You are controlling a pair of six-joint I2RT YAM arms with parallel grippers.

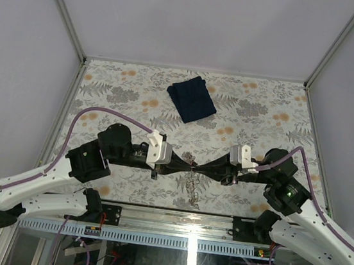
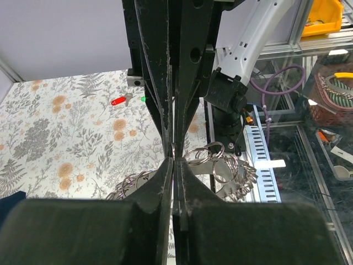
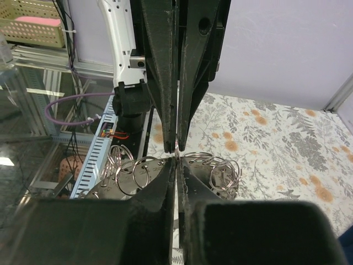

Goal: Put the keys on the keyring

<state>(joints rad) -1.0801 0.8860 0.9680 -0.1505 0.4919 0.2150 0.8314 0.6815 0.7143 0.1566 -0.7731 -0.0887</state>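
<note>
Two robot arms meet tip to tip over the middle of a floral-patterned tabletop [image 1: 264, 104], just inside its near edge. The left claw [image 1: 188, 165] and the right claw [image 1: 200, 168] are both closed, their dark fingers pressed flat with only a thin slit between them, and the two sets of tips touch head-on.

The keyring [image 2: 218, 165], which shows as a bunch of silvery wire loops, sits right at that meeting point and fans out on both sides of the fingertips in each wrist view. Whether either claw pinches a loop cannot be told from the pictures.

Two of the keys lie loose on the tabletop beyond the claws in the left wrist view: a red-headed key [image 2: 117, 101] and, near it, a green-headed key [image 2: 143, 99] partly hidden by the right claw's fingers. Both lie apart from the loops.

A dark blue folded cloth [image 1: 192, 99] lies toward the far edge, well apart from the arms, with open patterned surface between it and the claws. More open surface runs to the left and right, up to the metal frame rails [image 1: 67, 19] and pale side walls. On the near side the tabletop ends just behind the claws, at a slotted cable duct [image 1: 151, 238] where the arm bases are bolted.
</note>
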